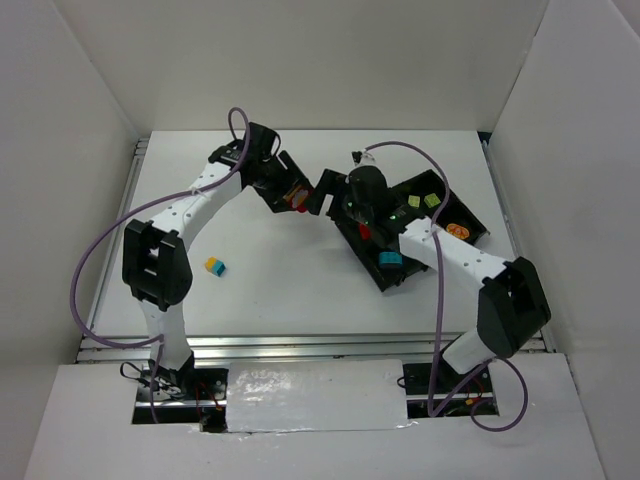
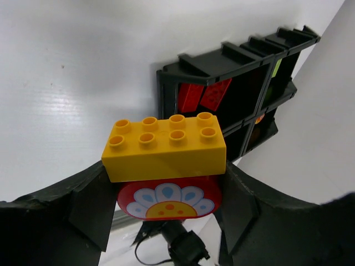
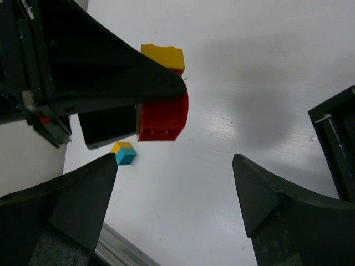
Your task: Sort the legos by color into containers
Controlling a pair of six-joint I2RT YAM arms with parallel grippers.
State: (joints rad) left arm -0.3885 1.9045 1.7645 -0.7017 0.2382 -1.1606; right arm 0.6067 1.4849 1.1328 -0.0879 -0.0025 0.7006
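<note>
From above, the left gripper [image 1: 291, 191] reaches towards the middle of the white table [image 1: 300, 290] and is clamped on a two-coloured lego [image 1: 298, 200], yellow-orange over red, held up off the surface. The right gripper [image 1: 328, 190] faces it just beside, and its jaws are spread. The black tray [image 1: 470, 212] lies askew to the right with green, orange, cyan and red pieces in separate compartments. A yellow-and-cyan lego [image 1: 215, 266] sits alone on the table, well apart from the tray. In the left wrist view, the held lego [image 2: 166, 147] is a glossy, hard-edged block with two rows of four round studs, stacked on a red piece with a rounded lower edge and a printed white, blue and orange flower. Matte black fingers [image 2: 91, 205] press on its two sides. Beyond it, the tray's thin ribbed walls frame red legos [image 2: 202, 95]. In the right wrist view, two wedge-shaped black pads [image 3: 83, 194] stand wide with nothing between them. Past them the same lego [image 3: 163, 116] shows its hollow red underside, and the small loose lego [image 3: 125, 153] lies on the faintly ribbed table.
</note>
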